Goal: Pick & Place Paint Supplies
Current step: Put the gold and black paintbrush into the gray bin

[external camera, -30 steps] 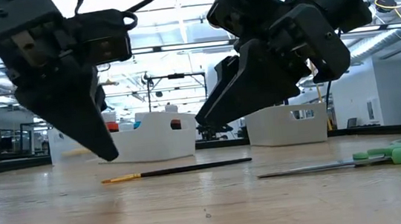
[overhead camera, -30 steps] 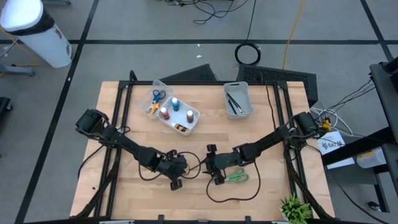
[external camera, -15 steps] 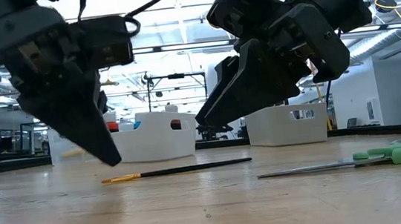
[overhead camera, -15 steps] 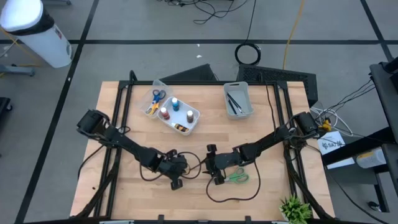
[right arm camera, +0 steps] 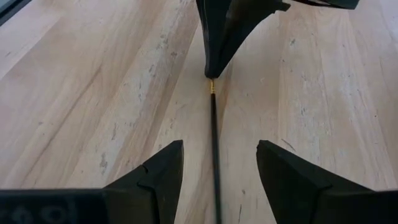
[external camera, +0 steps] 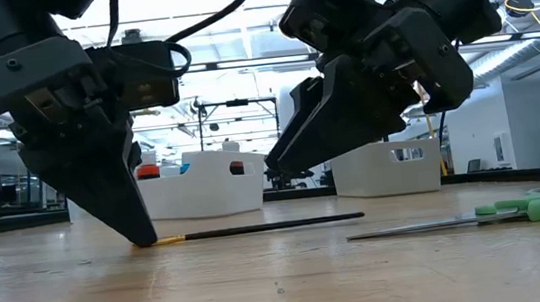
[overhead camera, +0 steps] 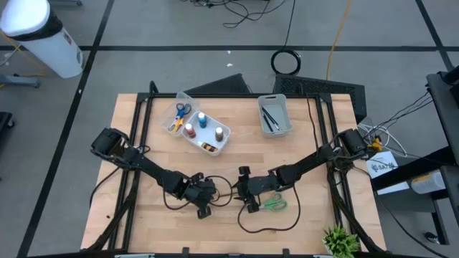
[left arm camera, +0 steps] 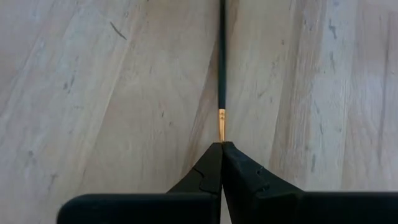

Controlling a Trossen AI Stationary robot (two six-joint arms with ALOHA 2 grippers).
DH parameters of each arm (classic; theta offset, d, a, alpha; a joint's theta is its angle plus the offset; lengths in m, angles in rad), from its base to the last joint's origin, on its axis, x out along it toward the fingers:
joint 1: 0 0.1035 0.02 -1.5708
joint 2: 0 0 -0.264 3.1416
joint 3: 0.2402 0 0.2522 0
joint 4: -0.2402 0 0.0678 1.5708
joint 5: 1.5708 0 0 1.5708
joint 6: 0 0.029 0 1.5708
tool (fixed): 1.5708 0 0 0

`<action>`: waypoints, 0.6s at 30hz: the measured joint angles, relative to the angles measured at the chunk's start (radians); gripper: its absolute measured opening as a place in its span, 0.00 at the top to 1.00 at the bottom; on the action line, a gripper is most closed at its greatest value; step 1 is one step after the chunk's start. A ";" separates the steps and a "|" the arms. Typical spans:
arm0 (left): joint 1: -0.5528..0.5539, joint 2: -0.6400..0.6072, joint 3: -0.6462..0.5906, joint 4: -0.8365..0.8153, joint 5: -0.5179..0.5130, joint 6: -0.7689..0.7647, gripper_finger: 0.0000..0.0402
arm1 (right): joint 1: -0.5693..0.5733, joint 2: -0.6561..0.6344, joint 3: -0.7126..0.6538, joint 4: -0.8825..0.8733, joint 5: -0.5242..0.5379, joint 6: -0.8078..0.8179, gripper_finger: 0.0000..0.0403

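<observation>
The left gripper [external camera: 143,235] has its shut jaws touching the gold tip of the brush [external camera: 258,229] on the worktop [external camera: 284,280]; the right gripper [right arm camera: 217,168] straddles the handle, jaws apart.

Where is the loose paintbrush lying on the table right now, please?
In the low view the paintbrush lies flat on the table's near middle, its golden tip at the shut left gripper, beneath the open right gripper.
</observation>
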 joint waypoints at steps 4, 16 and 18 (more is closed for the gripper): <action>0.000 0.007 0.001 -0.005 0.000 -0.002 0.99 | 0.000 0.000 0.000 -0.026 0.000 0.002 0.52; 0.002 0.010 -0.001 -0.053 0.000 -0.023 0.97 | -0.018 -0.116 -0.001 -0.358 0.000 0.244 0.55; 0.002 0.010 -0.001 -0.057 0.000 -0.023 0.98 | -0.030 -0.148 -0.022 -0.405 -0.003 0.333 0.55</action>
